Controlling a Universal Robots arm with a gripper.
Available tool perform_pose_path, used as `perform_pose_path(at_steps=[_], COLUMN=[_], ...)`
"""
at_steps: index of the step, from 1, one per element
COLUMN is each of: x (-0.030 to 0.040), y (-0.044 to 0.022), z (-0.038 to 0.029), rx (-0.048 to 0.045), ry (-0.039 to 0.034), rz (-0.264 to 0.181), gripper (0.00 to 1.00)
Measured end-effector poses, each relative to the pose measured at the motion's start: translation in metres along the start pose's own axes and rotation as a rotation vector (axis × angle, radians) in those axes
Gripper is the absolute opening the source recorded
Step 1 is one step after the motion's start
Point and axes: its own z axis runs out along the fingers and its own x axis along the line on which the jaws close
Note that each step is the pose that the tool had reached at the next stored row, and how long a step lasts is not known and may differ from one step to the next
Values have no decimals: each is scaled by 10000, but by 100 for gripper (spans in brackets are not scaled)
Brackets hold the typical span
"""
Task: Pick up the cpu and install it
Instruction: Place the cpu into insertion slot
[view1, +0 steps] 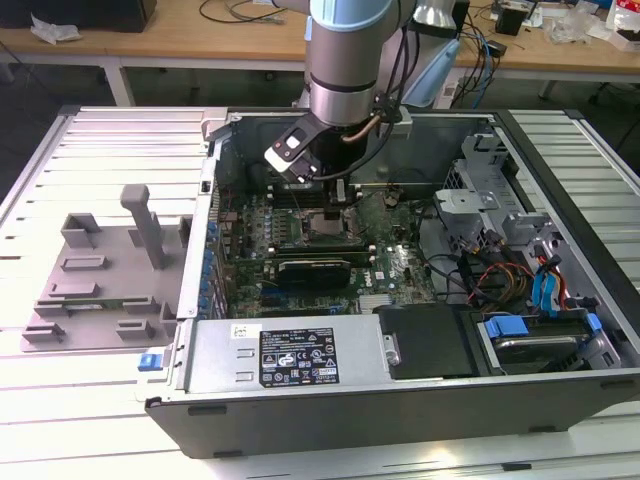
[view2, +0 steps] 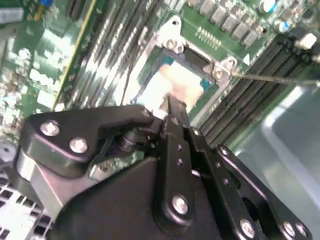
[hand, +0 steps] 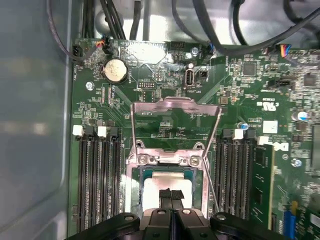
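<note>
The cpu, a small flat square with a pale silver top, lies flat inside the open socket frame on the green motherboard. In the second wrist view the cpu shows just past the black fingers. My gripper stands right over the chip's middle, its two fingers pressed together with nothing between them. Whether the tips touch the chip's top I cannot tell. In the exterior view the gripper reaches down into the open computer case above the socket.
The socket's metal load plate stands raised beside the socket. Memory slots flank it on both sides. A long black ribbed block lies near the socket. A grey plastic tray sits outside the case on the exterior view's left. Cables and drive bays crowd the exterior view's right.
</note>
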Motion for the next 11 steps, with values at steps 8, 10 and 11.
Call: perform_pose_path(at_steps=[8,10,11], x=[-43,-44,-45], y=[-1,0,1], z=[-75,-135,-196], rx=[-8,-8,-9], ry=[236,236,236], rz=[5,4,3], gripper=[11,11,11])
